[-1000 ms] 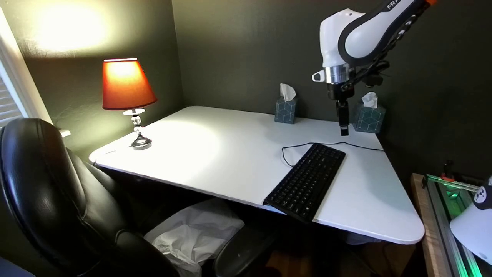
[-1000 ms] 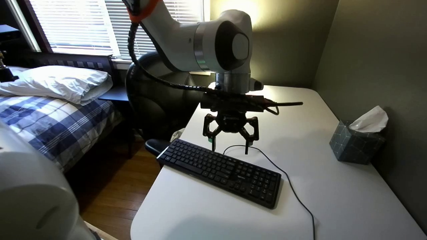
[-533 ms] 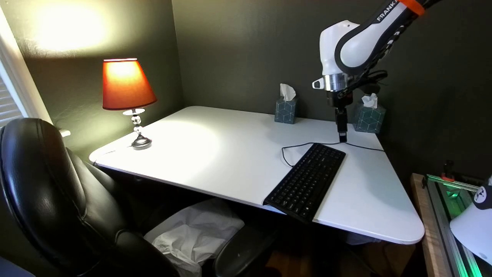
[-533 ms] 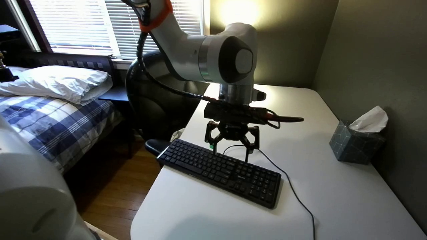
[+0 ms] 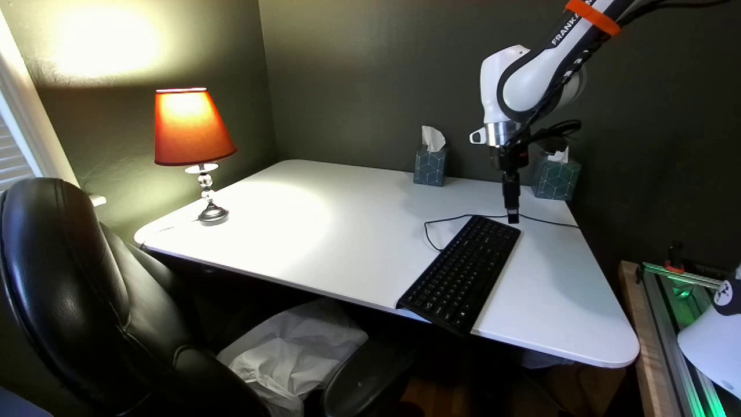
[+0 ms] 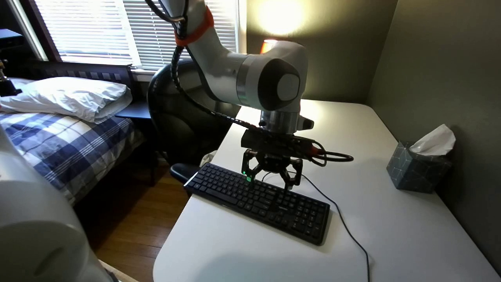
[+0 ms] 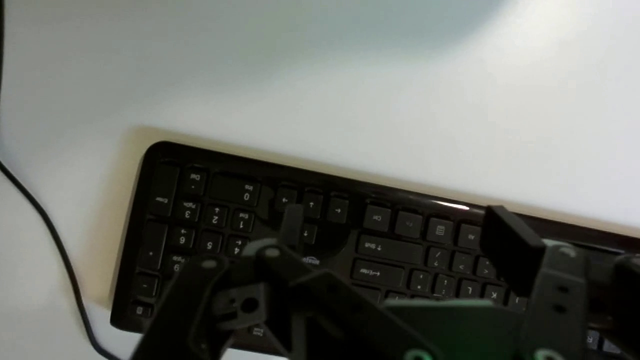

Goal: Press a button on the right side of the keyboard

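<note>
- Above the white table with rounded corners [image 5: 359, 231], my black two-finger gripper [image 6: 269, 187] is lower than half a second ago, in both exterior views; the white-and-black robot arm [image 5: 529, 87] came down with it.
- Its fingers [image 7: 515, 250] are well apart, and in the wrist view I see keys of the long flat black keyboard [image 6: 258, 203] between them. Whether a tip touches some key, I cannot tell.
- Behind the arm, in an exterior view, the lit lamp with an orange-red shade [image 6: 267, 46] now shows its upper part; before, the arm was covering it.
- The keyboard has not moved. It lies on the table, and one short end reaches past the edge.
- On the same surface, a thin black cable [image 7: 64, 257] runs in a curve past the other end. A dark teal tissue box with pale lines [image 5: 430, 168] and a second equal box [image 5: 557, 179] stand near the dark olive wall [image 5: 359, 87].
- Around the table I see a black leather chair [image 5: 58, 260], a bed with a blue-and-white checked blanket [image 6: 82, 149], a white pillow [image 6: 66, 98], a window with white blinds [image 6: 86, 31] and a brown wooden floor [image 6: 133, 223].
</note>
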`<state>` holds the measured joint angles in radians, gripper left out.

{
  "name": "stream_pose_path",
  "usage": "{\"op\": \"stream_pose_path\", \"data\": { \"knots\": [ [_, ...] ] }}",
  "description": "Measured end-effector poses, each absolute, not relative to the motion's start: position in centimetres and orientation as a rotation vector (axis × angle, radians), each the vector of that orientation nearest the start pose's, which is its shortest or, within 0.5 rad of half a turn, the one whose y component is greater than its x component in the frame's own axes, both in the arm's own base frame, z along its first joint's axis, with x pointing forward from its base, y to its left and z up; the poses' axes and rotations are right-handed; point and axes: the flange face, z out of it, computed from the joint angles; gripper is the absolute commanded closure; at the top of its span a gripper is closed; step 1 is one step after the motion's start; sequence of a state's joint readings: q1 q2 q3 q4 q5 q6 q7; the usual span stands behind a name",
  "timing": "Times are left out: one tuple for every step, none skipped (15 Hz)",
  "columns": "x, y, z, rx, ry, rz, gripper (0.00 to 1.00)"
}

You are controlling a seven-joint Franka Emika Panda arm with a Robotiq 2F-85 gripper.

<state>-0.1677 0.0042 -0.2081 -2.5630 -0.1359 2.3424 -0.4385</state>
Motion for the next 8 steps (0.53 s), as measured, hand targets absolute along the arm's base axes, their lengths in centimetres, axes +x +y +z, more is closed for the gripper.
{"op": "stream_pose_path", "data": {
  "knots": [
    [39.4, -15.9, 24.5, -3.098, -0.252, 0.373, 0.5],
    [39.4, -16.0, 24.3, -3.097, -0.243, 0.372, 0.58],
    [39.4, -16.1, 24.1, -3.096, -0.236, 0.373, 0.65],
    [39.4, -16.3, 23.9, -3.095, -0.229, 0.373, 0.72],
    [39.5, -16.4, 23.7, -3.096, -0.223, 0.373, 0.81],
    [39.6, -16.6, 23.5, -3.095, -0.216, 0.375, 0.87],
    [39.8, -16.7, 23.3, -3.093, -0.208, 0.378, 0.94],
    [39.9, -16.8, 23.1, -3.09, -0.199, 0.38, 0.99]
  ]
}}
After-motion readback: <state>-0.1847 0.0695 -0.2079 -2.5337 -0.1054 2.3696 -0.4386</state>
